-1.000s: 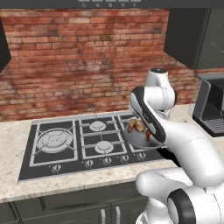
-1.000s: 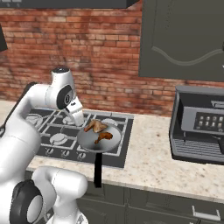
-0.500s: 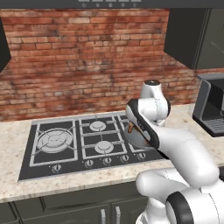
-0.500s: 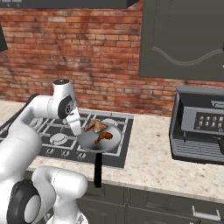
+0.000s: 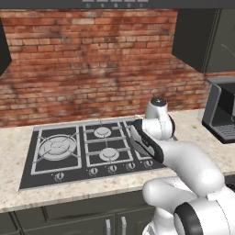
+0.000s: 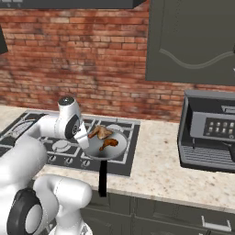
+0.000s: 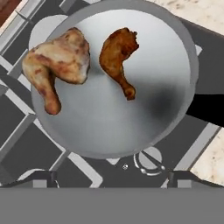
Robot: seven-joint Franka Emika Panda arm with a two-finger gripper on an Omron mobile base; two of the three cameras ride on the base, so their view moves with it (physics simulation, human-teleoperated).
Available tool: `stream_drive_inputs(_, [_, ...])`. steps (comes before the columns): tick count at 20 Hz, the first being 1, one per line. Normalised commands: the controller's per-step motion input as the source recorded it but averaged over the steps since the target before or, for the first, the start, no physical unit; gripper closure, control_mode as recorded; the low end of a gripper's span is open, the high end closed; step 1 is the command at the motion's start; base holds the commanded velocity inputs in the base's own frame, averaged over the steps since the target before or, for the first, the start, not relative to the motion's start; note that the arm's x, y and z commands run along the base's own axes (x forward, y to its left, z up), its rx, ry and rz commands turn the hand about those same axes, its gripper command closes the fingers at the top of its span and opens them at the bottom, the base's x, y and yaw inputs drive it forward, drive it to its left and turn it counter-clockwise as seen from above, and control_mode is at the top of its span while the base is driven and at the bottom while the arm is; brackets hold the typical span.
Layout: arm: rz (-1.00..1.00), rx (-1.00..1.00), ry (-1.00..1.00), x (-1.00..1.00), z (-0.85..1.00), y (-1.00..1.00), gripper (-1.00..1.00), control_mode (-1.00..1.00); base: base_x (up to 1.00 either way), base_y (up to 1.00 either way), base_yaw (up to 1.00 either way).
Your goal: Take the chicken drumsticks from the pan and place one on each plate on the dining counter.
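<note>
The grey pan (image 7: 109,120) sits on the gas hob's right side, its black handle (image 7: 205,109) pointing off toward the counter's front edge. Two chicken drumsticks lie side by side in it: a bigger golden one (image 7: 59,61) and a smaller, darker one (image 7: 117,54). My gripper (image 7: 113,177) hovers above the pan's near rim, open, with its two dark fingertips (image 7: 43,177) far apart and nothing between them. In the right base view the pan (image 6: 94,153) holds both drumsticks (image 6: 100,133), just right of my folded arm. The plates and the dining counter are out of view.
The black gas hob (image 5: 87,149) is set into a speckled stone counter (image 6: 156,160) against a brick wall. A dark coffee machine (image 6: 209,133) stands on the counter to the right. Control knobs (image 5: 94,171) line the hob's front edge.
My arm has sunk lower and folded in over the pan. The gripper has stayed open and the drumsticks have not moved.
</note>
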Motion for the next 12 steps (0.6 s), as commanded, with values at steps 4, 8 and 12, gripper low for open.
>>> stream_drive_inputs(4, [0.00,0.00,0.00,0.64,-0.22,0.00,-1.00,-1.00,0.00,0.00,0.00])
stream_drive_inputs(8, [0.00,0.00,0.00,0.70,-0.20,0.00,-1.00,-1.00,0.00,0.00,0.00])
stream_drive_inputs(12, [0.00,0.00,0.00,0.67,-0.19,0.02,-1.00,-1.00,0.00,0.00,0.00])
